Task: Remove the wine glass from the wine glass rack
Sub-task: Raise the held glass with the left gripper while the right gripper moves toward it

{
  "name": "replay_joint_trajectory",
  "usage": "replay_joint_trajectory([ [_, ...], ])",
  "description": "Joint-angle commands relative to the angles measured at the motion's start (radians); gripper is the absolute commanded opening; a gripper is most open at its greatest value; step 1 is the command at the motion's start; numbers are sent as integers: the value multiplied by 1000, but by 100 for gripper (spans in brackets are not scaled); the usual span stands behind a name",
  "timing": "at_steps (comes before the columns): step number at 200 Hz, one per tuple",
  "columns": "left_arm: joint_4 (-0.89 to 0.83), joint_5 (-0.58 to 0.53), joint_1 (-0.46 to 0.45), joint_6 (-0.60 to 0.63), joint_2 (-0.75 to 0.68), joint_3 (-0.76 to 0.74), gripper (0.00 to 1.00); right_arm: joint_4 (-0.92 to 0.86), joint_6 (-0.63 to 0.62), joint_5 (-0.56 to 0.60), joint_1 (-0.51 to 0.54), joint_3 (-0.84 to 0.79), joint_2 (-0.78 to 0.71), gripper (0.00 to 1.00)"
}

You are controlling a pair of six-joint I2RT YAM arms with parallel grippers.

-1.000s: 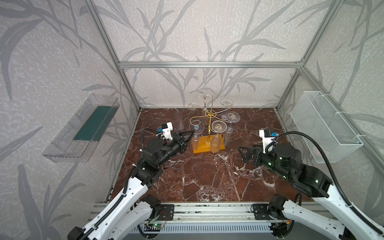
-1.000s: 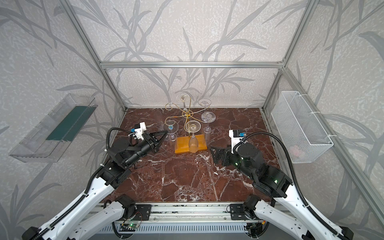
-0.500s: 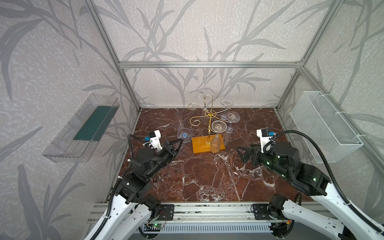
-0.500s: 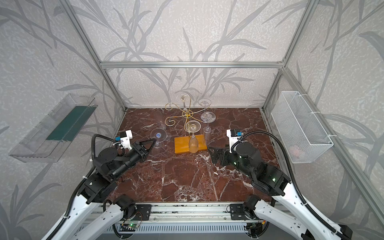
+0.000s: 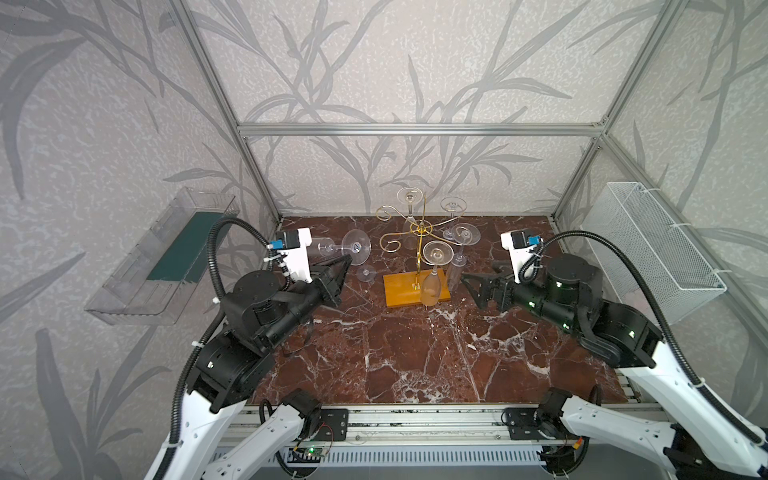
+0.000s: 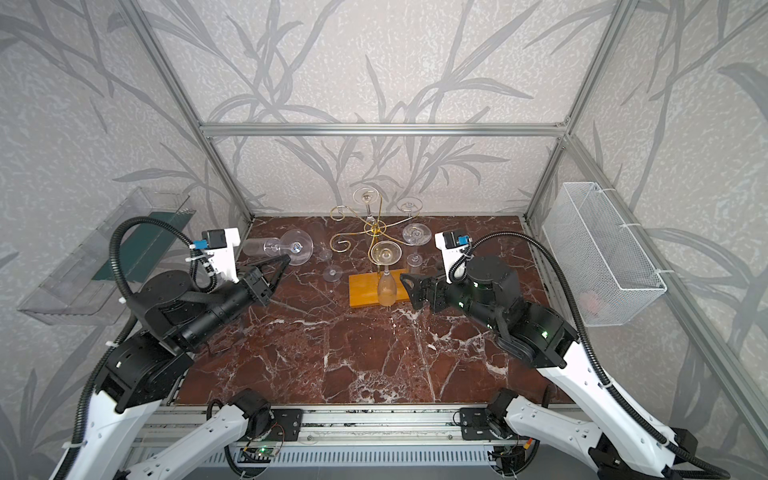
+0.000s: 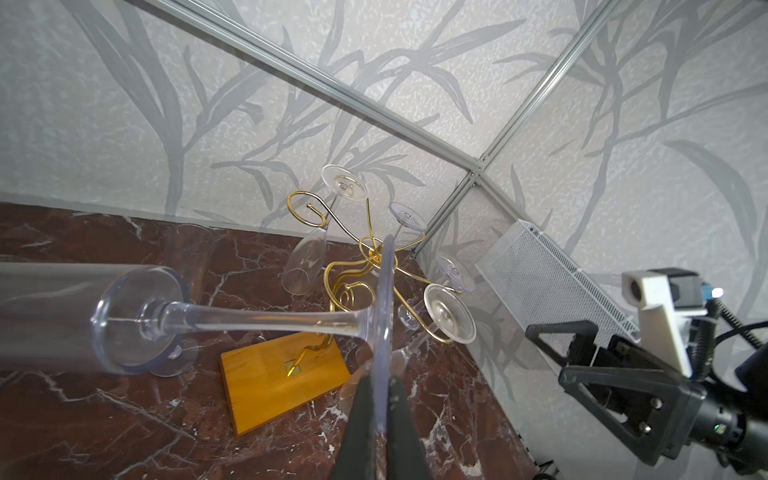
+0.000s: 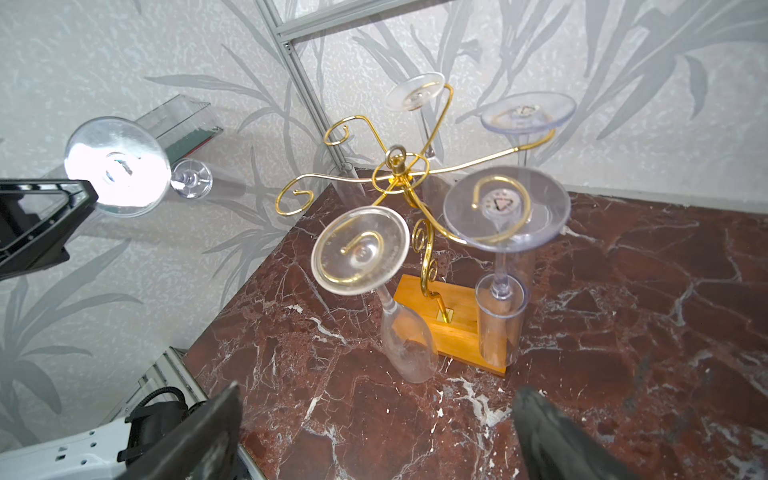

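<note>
Moved: wine glass (image 5: 336, 249) now clear left of wine glass rack (image 5: 419, 227).
Left jaws: clamped on its foot rim.
Right jaws: open, empty.
Care: edge grip only; move slowly.

A clear plastic wine glass (image 5: 355, 245) with a long stem and a narrow flute bowl is lying sideways in the air. It is hanging just left of the stand and apart from it, its bowl pointing away. The left gripper (image 7: 379, 386) is pinching the rim of its round foot. The thin gold wire wine glass rack (image 5: 419, 227) with spiral-curled arms is standing upright on its rectangular orange-yellow wooden base. It is carrying four other clear glasses (image 5: 436, 252) upside down by their feet.
</note>
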Motion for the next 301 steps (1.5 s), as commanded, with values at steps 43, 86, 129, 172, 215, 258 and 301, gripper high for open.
replay_joint_trajectory([
  [43, -62, -52, -49, 492, 138, 169, 0, -2, -205, -99, -9, 254, 130, 99],
  [86, -14, -212, -187, 771, 165, 175, 0, -35, -260, -174, -27, 387, 210, 99],
  [129, 139, -364, -309, 1037, 179, 94, 0, -8, -264, -231, -41, 443, 254, 99],
  [172, 279, -392, -395, 1241, 191, 36, 0, -14, -274, -277, -57, 476, 286, 99],
  [215, 402, -408, -468, 1422, 204, -30, 0, -16, -298, -345, -66, 485, 312, 100],
  [258, 474, -421, -538, 1557, 234, -67, 0, -20, -313, -383, -68, 498, 351, 94],
  [301, 574, -421, -588, 1629, 247, -111, 0, -2, -311, -400, -70, 496, 373, 79],
])
